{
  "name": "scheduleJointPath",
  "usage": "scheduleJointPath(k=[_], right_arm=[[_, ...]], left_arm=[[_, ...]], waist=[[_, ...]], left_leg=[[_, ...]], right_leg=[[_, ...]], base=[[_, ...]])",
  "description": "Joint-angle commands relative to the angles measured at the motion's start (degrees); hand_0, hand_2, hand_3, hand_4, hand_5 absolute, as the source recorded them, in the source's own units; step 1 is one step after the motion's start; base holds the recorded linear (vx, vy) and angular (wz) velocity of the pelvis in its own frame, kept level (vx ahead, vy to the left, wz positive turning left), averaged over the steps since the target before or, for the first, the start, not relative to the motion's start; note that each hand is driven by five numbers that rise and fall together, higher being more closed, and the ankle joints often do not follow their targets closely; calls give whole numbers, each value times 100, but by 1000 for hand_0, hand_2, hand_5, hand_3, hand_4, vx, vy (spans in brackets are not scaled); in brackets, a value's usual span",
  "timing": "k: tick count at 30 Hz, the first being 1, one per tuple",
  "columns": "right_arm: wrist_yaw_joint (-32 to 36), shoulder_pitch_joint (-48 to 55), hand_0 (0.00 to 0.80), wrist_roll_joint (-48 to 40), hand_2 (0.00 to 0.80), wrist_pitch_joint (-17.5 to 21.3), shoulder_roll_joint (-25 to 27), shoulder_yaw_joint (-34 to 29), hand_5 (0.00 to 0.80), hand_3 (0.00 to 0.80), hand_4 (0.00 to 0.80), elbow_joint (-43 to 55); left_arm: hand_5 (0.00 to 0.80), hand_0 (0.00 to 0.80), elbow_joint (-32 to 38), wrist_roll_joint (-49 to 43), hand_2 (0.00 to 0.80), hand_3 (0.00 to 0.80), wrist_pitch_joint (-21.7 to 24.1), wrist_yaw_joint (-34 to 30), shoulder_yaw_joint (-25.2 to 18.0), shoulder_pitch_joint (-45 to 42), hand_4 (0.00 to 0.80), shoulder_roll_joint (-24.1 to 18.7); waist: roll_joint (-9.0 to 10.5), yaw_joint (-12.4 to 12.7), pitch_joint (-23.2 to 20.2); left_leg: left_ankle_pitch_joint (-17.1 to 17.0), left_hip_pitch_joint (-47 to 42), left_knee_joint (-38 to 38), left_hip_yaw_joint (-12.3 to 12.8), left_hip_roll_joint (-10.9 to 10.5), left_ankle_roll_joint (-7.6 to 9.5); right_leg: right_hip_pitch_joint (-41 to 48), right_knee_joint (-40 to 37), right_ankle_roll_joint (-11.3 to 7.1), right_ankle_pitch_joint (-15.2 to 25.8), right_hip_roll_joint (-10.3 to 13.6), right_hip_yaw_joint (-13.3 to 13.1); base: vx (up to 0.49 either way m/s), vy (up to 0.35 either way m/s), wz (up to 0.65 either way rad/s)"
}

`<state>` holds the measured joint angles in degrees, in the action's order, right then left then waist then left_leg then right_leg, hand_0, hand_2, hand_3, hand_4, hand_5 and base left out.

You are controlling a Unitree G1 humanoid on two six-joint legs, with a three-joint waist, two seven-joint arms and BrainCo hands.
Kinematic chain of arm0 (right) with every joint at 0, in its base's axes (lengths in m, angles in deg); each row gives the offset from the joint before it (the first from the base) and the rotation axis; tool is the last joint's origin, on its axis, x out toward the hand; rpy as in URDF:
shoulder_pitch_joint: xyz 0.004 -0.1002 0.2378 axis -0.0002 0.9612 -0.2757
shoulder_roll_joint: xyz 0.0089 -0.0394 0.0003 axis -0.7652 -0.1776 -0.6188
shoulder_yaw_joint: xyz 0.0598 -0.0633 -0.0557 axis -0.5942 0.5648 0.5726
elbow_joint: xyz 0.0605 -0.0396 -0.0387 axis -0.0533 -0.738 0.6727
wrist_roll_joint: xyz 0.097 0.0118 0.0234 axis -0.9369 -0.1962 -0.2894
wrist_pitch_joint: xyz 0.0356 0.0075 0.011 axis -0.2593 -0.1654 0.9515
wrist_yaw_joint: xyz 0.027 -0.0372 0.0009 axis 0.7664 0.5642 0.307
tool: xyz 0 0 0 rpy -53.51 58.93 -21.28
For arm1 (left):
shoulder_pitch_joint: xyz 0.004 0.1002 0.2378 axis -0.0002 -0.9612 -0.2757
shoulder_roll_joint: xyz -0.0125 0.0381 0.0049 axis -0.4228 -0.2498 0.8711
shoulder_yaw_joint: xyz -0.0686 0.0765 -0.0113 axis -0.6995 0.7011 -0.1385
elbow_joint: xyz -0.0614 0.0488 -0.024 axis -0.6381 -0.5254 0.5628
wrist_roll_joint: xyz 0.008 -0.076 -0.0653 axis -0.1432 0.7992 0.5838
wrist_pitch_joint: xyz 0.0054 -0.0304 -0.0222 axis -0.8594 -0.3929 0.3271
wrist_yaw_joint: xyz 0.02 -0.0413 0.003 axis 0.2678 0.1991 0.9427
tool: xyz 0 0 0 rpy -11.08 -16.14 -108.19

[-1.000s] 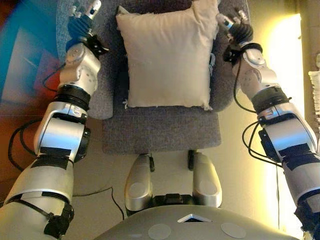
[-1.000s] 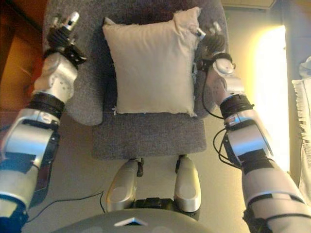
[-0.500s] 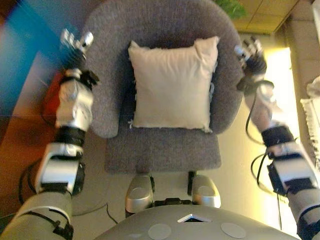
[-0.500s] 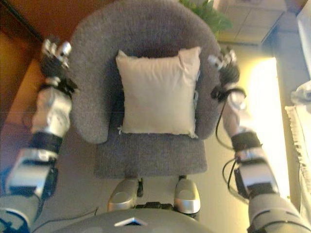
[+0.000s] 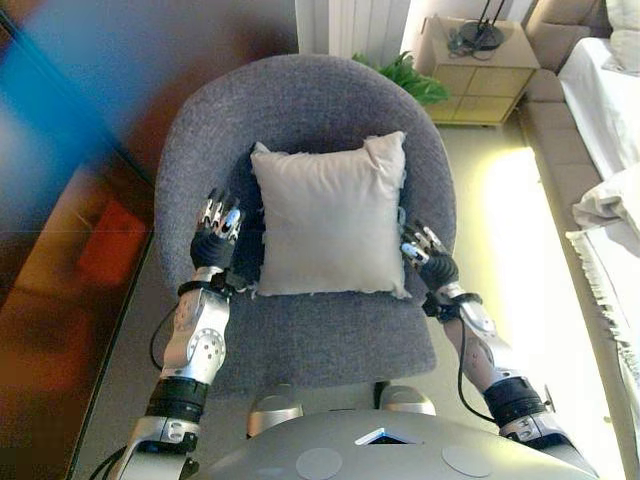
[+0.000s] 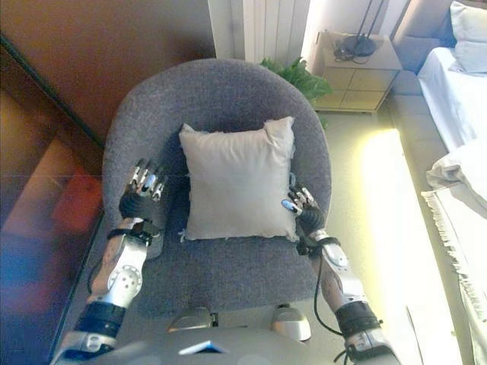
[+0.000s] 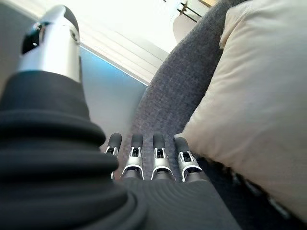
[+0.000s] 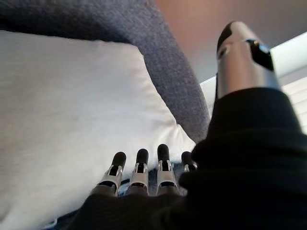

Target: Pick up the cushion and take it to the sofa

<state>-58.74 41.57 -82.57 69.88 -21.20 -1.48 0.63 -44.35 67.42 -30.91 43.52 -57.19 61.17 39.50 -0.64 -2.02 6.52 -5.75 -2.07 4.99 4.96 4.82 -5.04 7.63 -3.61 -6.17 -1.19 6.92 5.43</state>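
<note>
Fingers on both hands are straight and slack, holding nothing, so you have two empty hands flanking the cushion. Take the round grey fabric armchair [image 5: 300,330] as your landmark: the square, pale cream cloth cushion [image 5: 328,218] leans against its backrest, bottom edge on the seat, upright and roughly as tall as it is wide, so no long axis need steer your approach.

Your left hand [image 5: 216,232] sits at the chair's left inner wall, level with the cushion's lower half, with a dark strip of upholstery between it and the cushion's left edge; its wrist view shows the fingertips [image 7: 162,158] pointing along the chair wall with the cushion off to the inside. Your right hand [image 5: 426,258] is at the cushion's lower right corner and looks the nearer of the two, its fingers [image 8: 139,167] just beside or perhaps touching the cloth; I cannot tell which. The cushion lies inward from both palms, so I judge that the squeeze must close toward the chair's middle.

Hidden from you: the cushion's back face and how deep it sits in the seat crease. The white-covered furniture [image 5: 605,90] at the right, beyond the chair, is cut off; whether it is the sofa I cannot tell.
</note>
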Motion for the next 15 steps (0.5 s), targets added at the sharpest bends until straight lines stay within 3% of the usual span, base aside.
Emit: scheduleJointPath(k=[1,11,15], right_arm=[[527,-127,0,-951,0,109,-317,-73,0,0,0,211],[9,54,0,127,0,403,-180,273,0,0,0,191],[-128,6,0,155,0,441,-150,305,0,0,0,130]], left_arm=[[0,0,95,487,0,0,271,-627,108,131,0,-68],[0,0,105,211,0,0,223,-467,378,-226,0,-219],[0,0,138,165,0,0,196,-367,487,-177,0,-226]], waist=[[141,173,-41],[98,178,-61],[115,186,-58]], left_leg=[[149,127,-273,115,7,42],[191,87,-293,154,-36,116],[205,66,-270,148,-55,134]], right_leg=[[-555,103,-5,599,54,137],[-510,76,10,601,51,145],[-483,45,5,608,55,161]], base=[[0,0,0],[0,1,0],[0,0,0]])
